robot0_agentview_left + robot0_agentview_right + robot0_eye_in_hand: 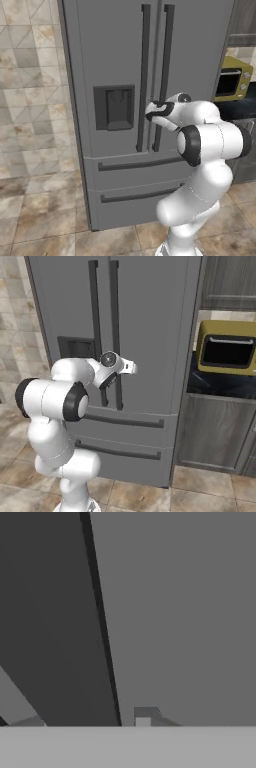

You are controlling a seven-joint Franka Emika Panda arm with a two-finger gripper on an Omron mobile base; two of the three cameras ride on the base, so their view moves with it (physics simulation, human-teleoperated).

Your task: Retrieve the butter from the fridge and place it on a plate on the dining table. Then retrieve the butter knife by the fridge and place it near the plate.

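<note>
The tall grey fridge (115, 50) (150, 331) stands with both doors closed. My gripper (148, 112) (85, 718) is at mid-height on the right door's long dark handle (144, 60) (55, 622). That handle fills the space between my fingertips (145, 714), and the jaws stand tight on either side of it. In the right base view my hand (112, 366) covers the spot where the fingers meet the handles. The butter, the plate, the dining table and the butter knife are out of view.
A dark dispenser panel (114, 107) (75, 348) sits left of the handles, with two drawers (135, 197) (120, 451) below. Right of the fridge a yellow oven (231, 77) (227, 348) stands on a black counter over grey cabinets (215, 431). Tiled floor lies in front.
</note>
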